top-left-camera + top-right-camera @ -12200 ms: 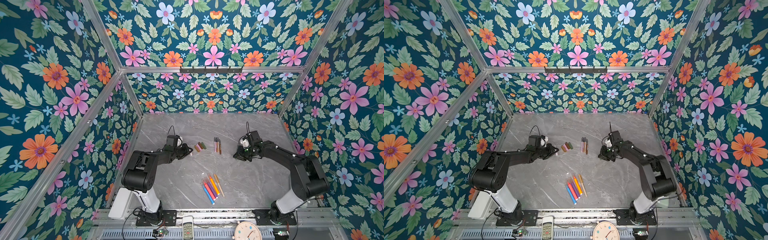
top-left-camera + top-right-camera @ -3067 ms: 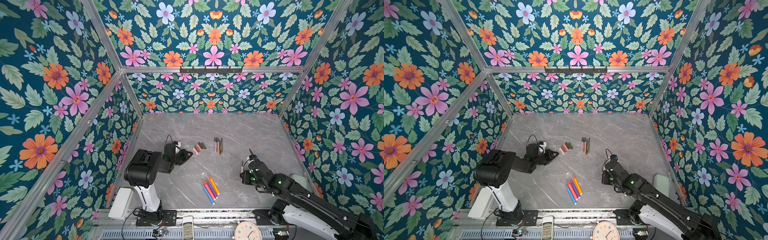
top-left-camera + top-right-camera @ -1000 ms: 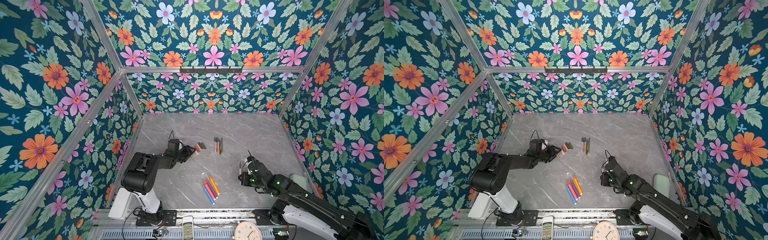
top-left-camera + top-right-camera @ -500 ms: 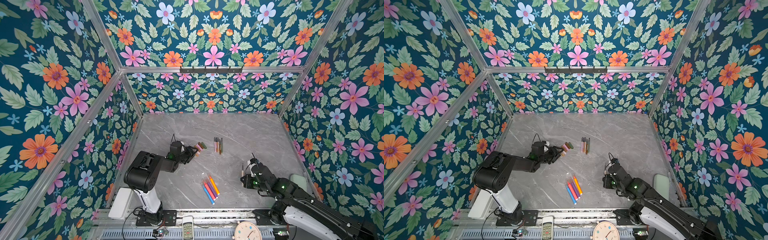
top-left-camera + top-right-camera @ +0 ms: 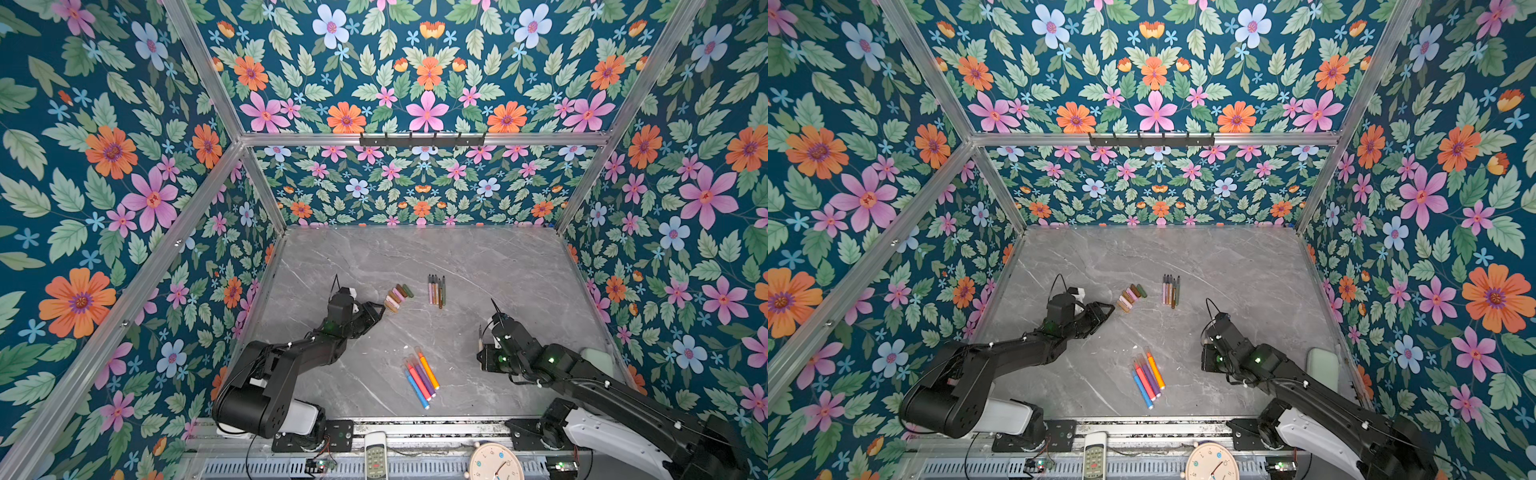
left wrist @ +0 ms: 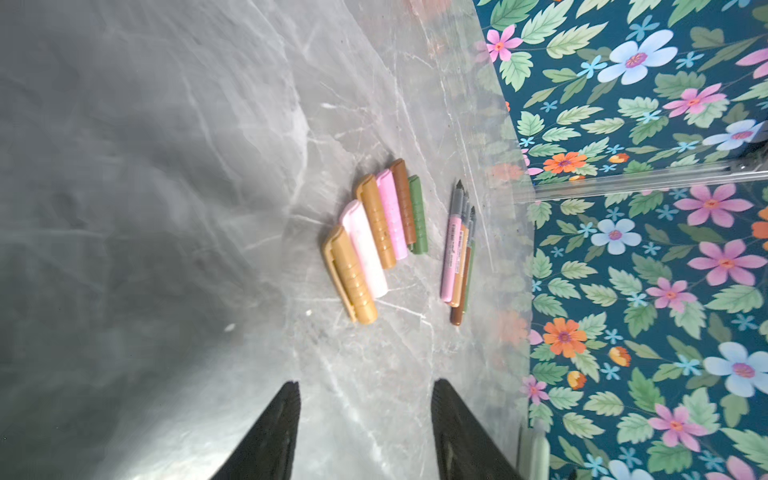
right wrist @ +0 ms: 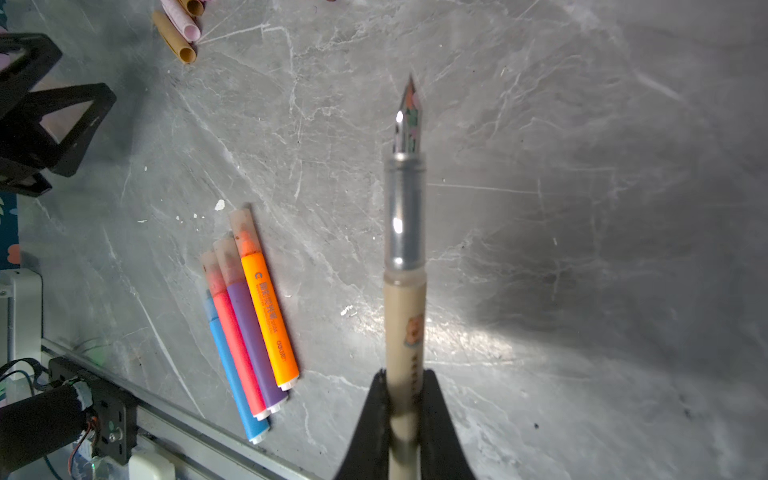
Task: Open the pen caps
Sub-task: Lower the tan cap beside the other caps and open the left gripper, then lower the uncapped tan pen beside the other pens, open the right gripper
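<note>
One beige pen — between right jaws

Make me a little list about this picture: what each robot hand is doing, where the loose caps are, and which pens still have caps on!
Loose caps: six side by side in a row; tan, pale pink, pink, brown, green
Left gripper: open, empty, aimed towards the cap row
Right gripper: shut on a beige pen, cap off, metal tip bare
Uncapped pens: small bunch lying beside the cap row
Capped pens: four together; blue, red, purple, orange
</note>
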Robot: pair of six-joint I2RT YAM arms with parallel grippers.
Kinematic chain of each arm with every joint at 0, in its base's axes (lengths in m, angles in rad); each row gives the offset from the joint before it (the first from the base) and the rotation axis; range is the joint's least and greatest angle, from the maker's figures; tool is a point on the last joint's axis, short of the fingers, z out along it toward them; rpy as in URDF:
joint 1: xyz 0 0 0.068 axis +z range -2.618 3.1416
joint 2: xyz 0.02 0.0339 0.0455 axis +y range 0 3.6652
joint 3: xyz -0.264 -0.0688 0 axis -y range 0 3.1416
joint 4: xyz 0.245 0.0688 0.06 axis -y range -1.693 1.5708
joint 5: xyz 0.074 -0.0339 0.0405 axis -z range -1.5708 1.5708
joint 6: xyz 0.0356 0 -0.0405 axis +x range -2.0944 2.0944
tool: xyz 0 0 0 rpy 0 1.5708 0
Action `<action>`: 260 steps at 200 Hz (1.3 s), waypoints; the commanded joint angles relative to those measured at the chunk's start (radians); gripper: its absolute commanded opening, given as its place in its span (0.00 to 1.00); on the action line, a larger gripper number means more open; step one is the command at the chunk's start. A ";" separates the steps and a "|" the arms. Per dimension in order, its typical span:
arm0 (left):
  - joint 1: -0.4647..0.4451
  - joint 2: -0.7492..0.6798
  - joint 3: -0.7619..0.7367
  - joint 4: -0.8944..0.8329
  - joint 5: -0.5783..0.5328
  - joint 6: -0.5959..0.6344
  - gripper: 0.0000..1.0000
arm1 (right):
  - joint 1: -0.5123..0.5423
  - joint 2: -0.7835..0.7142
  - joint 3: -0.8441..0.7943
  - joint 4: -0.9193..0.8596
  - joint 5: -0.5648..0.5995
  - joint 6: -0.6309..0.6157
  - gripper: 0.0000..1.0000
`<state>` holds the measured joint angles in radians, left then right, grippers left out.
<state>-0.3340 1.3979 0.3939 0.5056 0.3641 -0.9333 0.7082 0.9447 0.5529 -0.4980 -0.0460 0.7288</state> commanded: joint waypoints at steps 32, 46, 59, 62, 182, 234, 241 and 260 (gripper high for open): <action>0.004 -0.060 -0.119 0.201 0.038 0.123 0.54 | -0.214 0.310 0.141 0.180 -0.213 -0.128 0.00; 0.005 -0.066 -0.132 0.234 0.042 0.123 0.54 | -0.264 0.434 0.224 0.185 -0.260 -0.149 0.00; 0.004 -0.070 -0.140 0.251 0.042 0.127 0.54 | -0.280 0.528 0.312 0.164 -0.248 -0.178 0.00; 0.005 -0.071 -0.141 0.256 0.043 0.126 0.54 | -0.282 0.547 0.332 0.160 -0.241 -0.183 0.00; 0.006 -0.078 -0.170 0.322 0.050 0.120 0.56 | -0.380 0.958 0.681 0.122 -0.349 -0.249 0.11; 0.007 -0.054 -0.166 0.329 0.062 0.116 0.56 | -0.404 1.042 0.737 0.121 -0.425 -0.233 0.19; 0.006 -0.056 -0.167 0.328 0.060 0.115 0.56 | -0.404 1.050 0.747 0.116 -0.436 -0.230 0.27; 0.006 -0.059 -0.170 0.328 0.059 0.116 0.56 | -0.404 1.072 0.758 0.116 -0.471 -0.219 0.40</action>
<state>-0.3290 1.3422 0.2253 0.7986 0.4179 -0.8143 0.3046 1.9995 1.2987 -0.3717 -0.4610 0.4946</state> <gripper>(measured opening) 0.558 0.371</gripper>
